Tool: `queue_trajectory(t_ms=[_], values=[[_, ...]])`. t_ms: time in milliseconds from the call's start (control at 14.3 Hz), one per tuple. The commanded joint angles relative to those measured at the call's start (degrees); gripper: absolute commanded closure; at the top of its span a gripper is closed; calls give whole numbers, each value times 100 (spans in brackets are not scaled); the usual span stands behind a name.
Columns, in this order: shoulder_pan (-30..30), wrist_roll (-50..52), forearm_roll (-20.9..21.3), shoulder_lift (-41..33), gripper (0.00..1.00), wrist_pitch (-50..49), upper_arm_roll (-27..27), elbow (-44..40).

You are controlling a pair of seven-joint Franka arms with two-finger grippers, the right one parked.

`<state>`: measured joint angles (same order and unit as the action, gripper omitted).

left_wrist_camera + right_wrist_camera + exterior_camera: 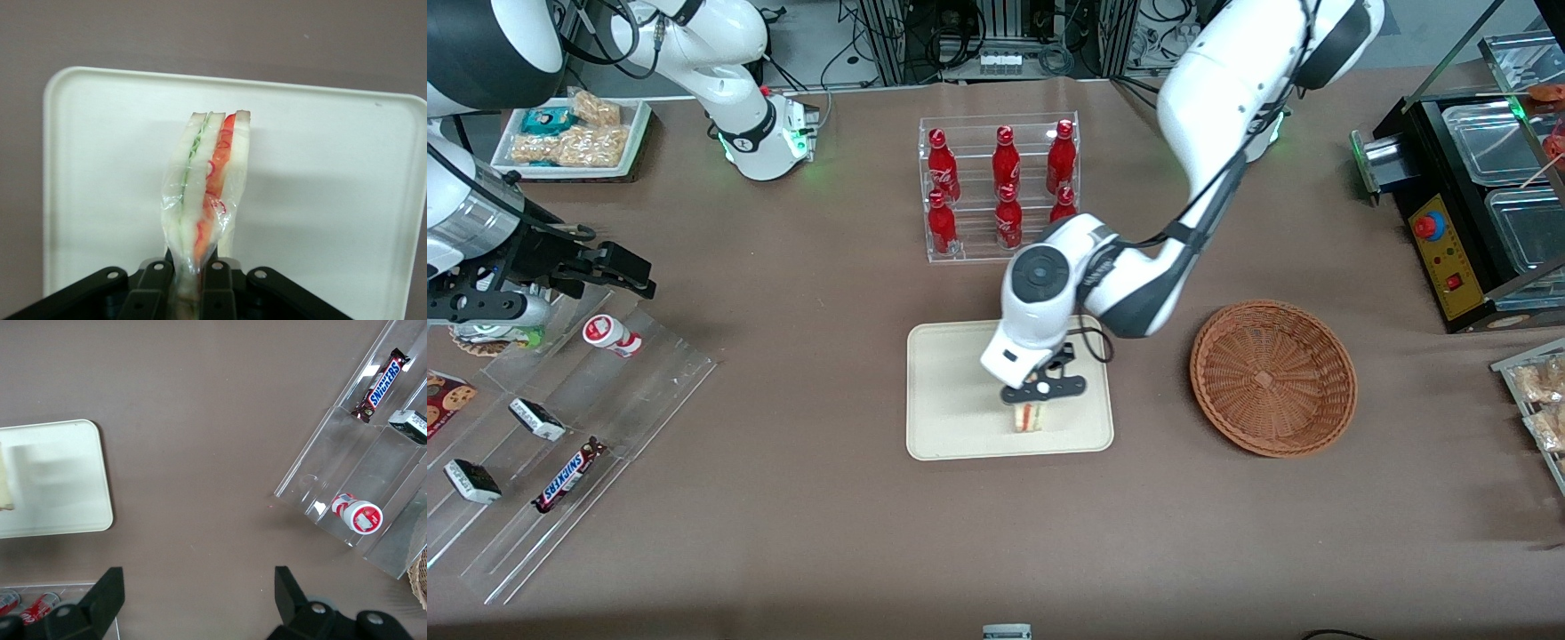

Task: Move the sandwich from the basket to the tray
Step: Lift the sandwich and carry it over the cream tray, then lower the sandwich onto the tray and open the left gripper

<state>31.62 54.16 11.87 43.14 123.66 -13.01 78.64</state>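
Front view: the left arm's black gripper (pixel 1042 391) hangs over the flat cream rectangular tray (pixel 947 427), jaws clamped on the wrapped triangular white-bread sandwich (pixel 1030 417), near the tray's near rim. The round reddish-brown wicker basket (pixel 1272 377) sits beside the tray on the brown desk (pixel 800 524), apart.

Left wrist view: the gripper (pixel 188 283) pinches the sandwich (pixel 207 190) over the tray (pixel 333 200); whether it touches is unclear.

A big brown table (pixel 800 293) fills the room, with black wires (pixel 996 36) hanging at its edge.
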Motion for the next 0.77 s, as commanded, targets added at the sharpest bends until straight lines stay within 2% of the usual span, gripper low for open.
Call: queue_trajectory(t_ms=[0, 140, 280, 350, 420, 490, 700], values=[[187, 287, 157, 308, 100, 175, 70, -244], [240, 481, 157, 379, 98, 351, 70, -218], [301, 516, 166, 440, 91, 387, 79, -192], [310, 534, 166, 467, 73, 404, 70, -192], [301, 569, 158, 459, 21, 413, 70, -192], [293, 595, 184, 398, 0, 396, 79, -192], [196, 569, 166, -128, 0, 55, 70, -209]])
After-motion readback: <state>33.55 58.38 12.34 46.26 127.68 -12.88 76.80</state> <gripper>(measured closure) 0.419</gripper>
